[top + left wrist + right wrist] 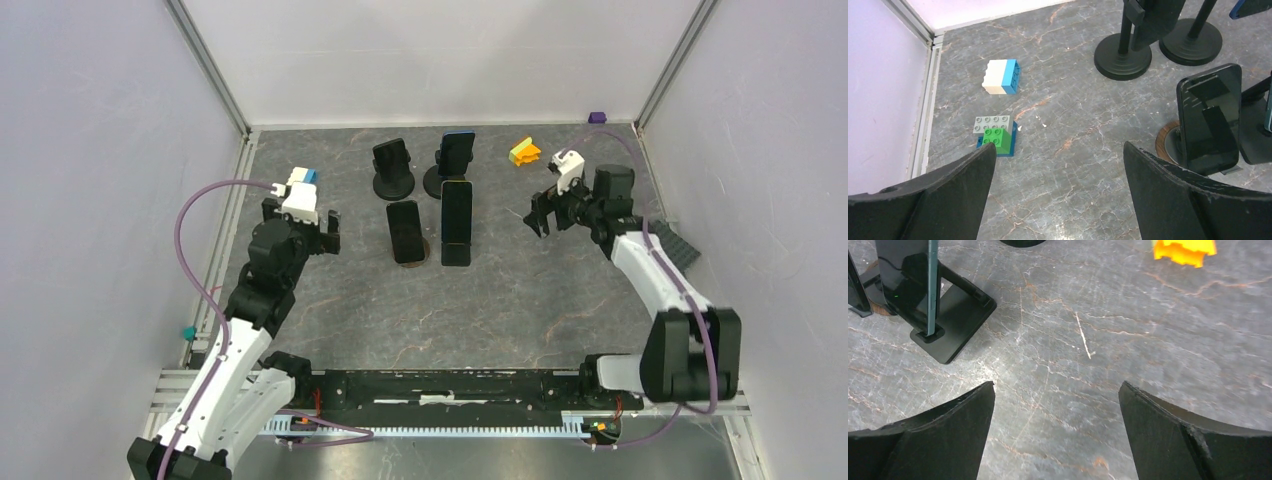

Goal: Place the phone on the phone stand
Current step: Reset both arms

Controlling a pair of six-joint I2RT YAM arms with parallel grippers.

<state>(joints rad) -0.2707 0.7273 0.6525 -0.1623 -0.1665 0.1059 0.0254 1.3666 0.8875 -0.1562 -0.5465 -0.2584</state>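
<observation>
Phone (903,270) is sitting upright in the black stand (963,320), middle of the bench (500,300). Right tool (1055,387) is spread wide beside it with nothing in it, left tool (1060,150) spread wide too.

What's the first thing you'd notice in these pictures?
Dark phones propped on stands in the middle of the grey table catch the eye first. A bright orange and yellow toy brick sits near the back right. The left arm and right arm stand on either side, jaws open.
</observation>
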